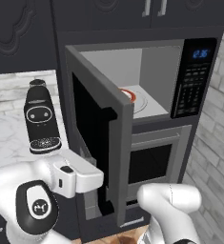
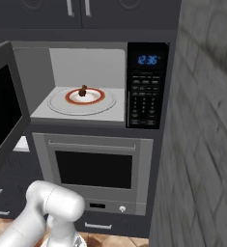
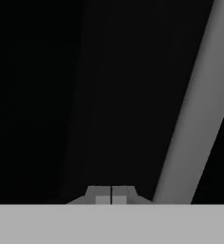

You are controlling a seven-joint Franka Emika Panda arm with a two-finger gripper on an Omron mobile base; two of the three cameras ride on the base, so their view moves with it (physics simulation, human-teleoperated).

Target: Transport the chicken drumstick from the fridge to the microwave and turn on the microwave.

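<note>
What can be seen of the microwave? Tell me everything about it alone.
The microwave is built in under dark cupboards, above an oven. Its grey-framed door with a dark window stands swung open to the left. The inside is pale grey, with a round glass plate on the floor. On that sits a red-rimmed dish holding the small brown drumstick. At the right, a black keypad panel carries a lit blue display.
</note>
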